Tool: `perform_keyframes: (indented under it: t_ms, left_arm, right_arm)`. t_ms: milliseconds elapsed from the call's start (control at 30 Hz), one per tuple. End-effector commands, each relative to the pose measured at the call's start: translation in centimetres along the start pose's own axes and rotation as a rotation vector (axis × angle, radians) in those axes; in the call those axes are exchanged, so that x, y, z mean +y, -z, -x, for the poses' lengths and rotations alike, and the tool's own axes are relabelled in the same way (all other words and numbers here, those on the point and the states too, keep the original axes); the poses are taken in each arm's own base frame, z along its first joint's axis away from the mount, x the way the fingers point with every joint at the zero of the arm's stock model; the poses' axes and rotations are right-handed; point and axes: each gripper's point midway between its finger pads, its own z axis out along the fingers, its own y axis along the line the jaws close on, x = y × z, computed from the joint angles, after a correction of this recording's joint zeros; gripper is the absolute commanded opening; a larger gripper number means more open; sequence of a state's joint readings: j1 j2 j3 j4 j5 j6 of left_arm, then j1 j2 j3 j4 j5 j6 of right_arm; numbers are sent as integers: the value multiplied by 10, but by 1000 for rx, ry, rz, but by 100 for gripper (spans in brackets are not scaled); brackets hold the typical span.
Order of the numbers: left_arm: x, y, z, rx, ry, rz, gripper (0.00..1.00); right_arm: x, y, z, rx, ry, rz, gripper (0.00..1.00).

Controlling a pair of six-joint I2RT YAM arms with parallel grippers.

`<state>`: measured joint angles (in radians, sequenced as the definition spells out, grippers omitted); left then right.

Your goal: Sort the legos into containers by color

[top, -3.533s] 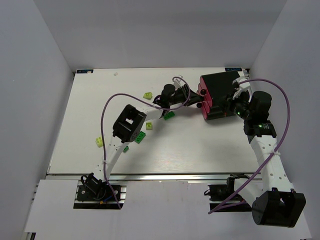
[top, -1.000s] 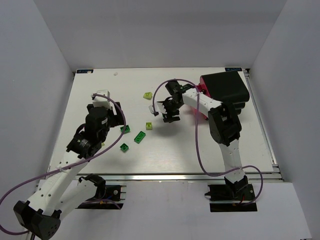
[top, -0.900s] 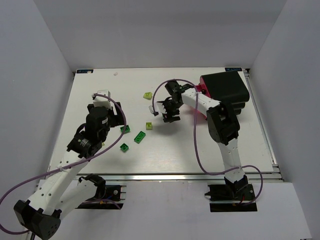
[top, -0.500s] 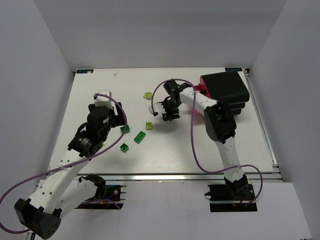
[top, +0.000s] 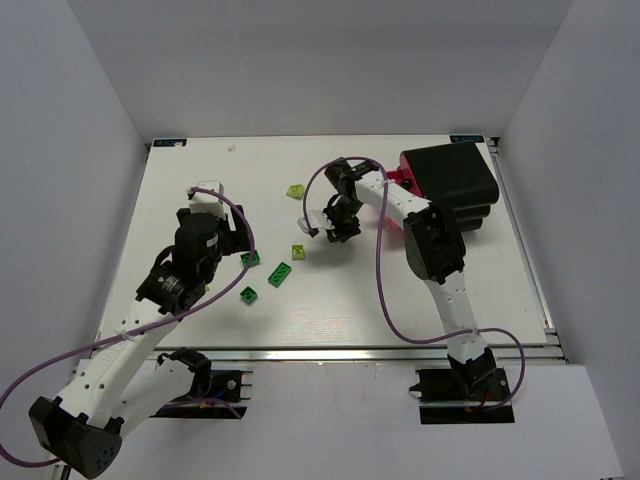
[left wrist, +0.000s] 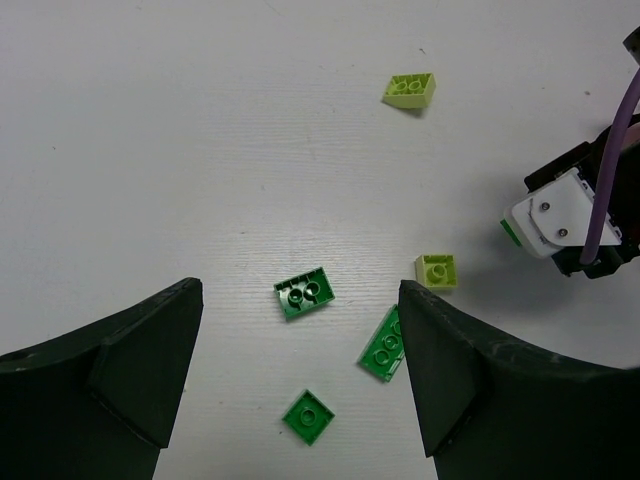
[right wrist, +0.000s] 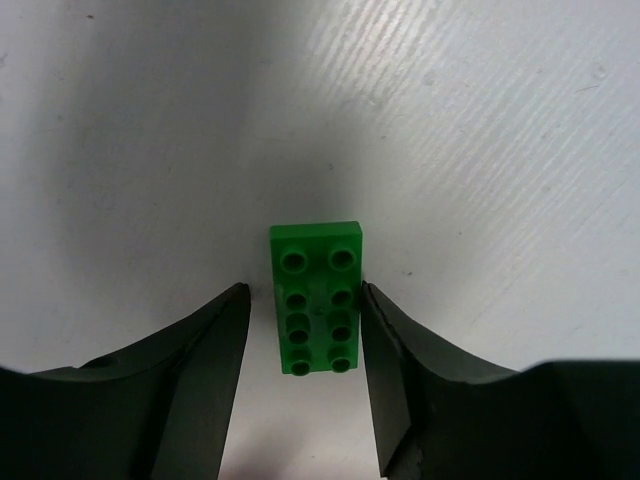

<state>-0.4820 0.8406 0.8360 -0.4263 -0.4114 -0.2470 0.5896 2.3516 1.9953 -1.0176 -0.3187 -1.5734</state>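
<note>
Green brick [right wrist: 315, 270] between tips of right pincer [right wrist: 305, 310], wrist view only.

No legible txt, nos. or logos anywhere. Only candidates: small sticker [top: 168, 142] at far-left corner of table [top: 400, 300] & second sticker [top: 466, 138] at far-right corner. Both bluish, print too tiny to make out.

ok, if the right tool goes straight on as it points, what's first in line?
The green brick, lying flat between the fingers of the right tool; the tips straddle it, so they may touch the table first. Depth unclear.
</note>
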Motion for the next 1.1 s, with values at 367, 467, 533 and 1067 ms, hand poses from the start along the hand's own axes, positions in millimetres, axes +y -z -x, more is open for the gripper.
perform_keyframes:
  t_ms: [367, 467, 533, 1067]
  left_arm:
    - [-3, 1, -3, -3, -1, -19, 89]
    - [-8, -1, -6, 4, 3, -43, 88]
    - [-10, -2, -7, 9, 5, -51, 88]
    - [-15, -7, -17, 42, -9, -59, 86]
  right_arm:
    - [59, -20, -1, -31, -238, 166, 14]
    - [36, 3, 23, -103, -358, 23, 4]
    - [14, 20, 33, -138, -388, -94, 0]
    - [-21, 192, 10, -166, -1057, -755, 0]
